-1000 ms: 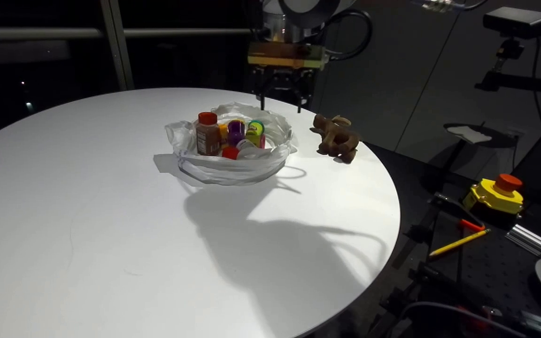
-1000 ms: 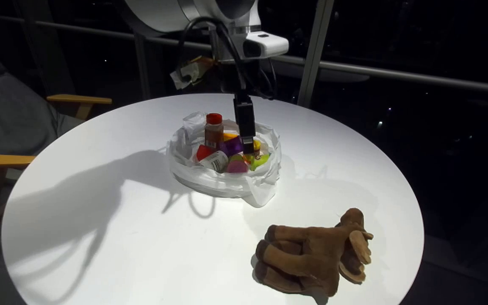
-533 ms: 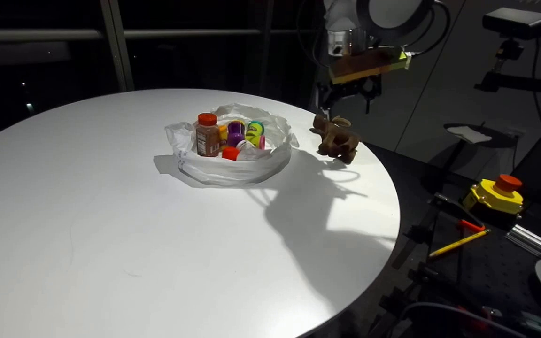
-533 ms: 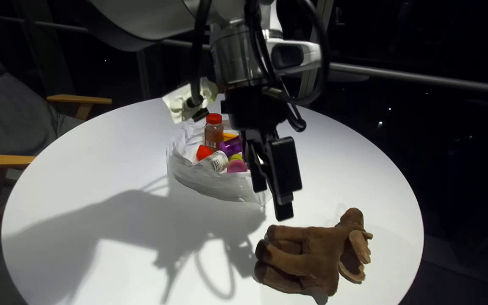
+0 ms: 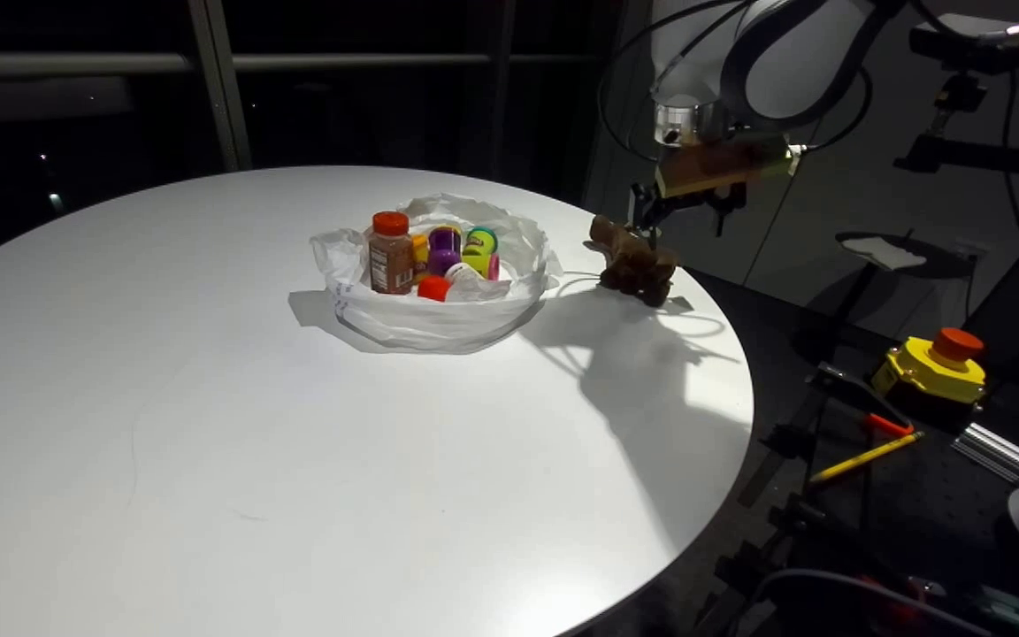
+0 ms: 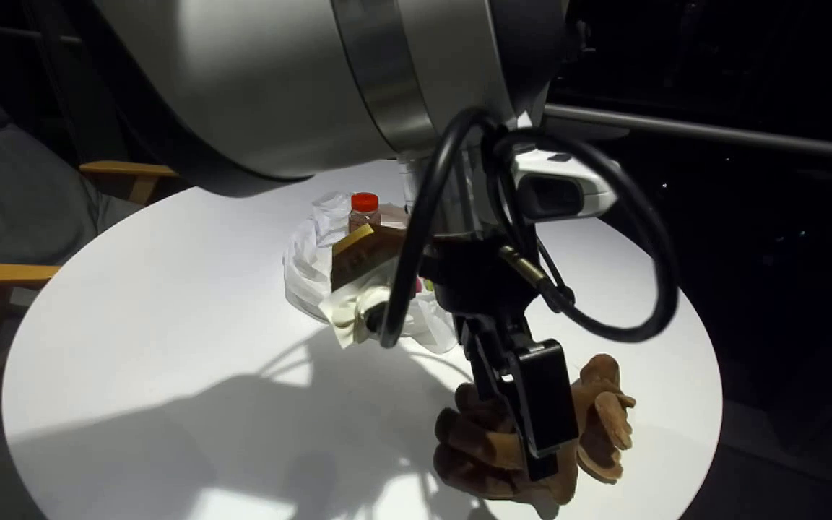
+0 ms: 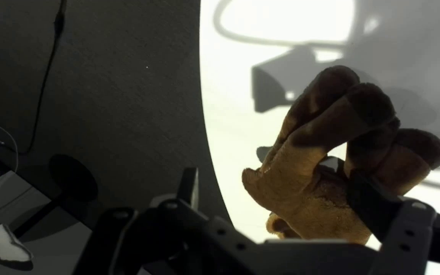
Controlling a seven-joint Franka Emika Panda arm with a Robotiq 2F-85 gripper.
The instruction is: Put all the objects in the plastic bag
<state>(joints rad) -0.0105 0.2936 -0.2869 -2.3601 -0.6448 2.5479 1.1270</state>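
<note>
A brown plush toy (image 5: pixel 638 272) lies on the white table close to its edge. It also shows in an exterior view (image 6: pixel 475 442) and in the wrist view (image 7: pixel 300 183). The white plastic bag (image 5: pixel 443 327) stands open and holds a red-lidded bottle (image 5: pixel 392 261), a purple tub (image 5: pixel 445 250), a green tub (image 5: pixel 480 241) and other small items. In an exterior view the arm hides much of the bag (image 6: pixel 304 278). My gripper (image 7: pixel 275 189) is open over the plush toy, with one finger over its body and the other past the table edge; contact cannot be told.
The round table's edge (image 7: pixel 204 114) runs right beside the toy, with dark floor beyond. A yellow box with a red button (image 5: pixel 934 372) and a pencil (image 5: pixel 866 457) lie off the table. A chair (image 6: pixel 11 271) stands by the table.
My gripper has moved from above the bag to over the plush toy, lowering and turning as it came. It stays open. The bag, its contents and the toy have not visibly moved.
</note>
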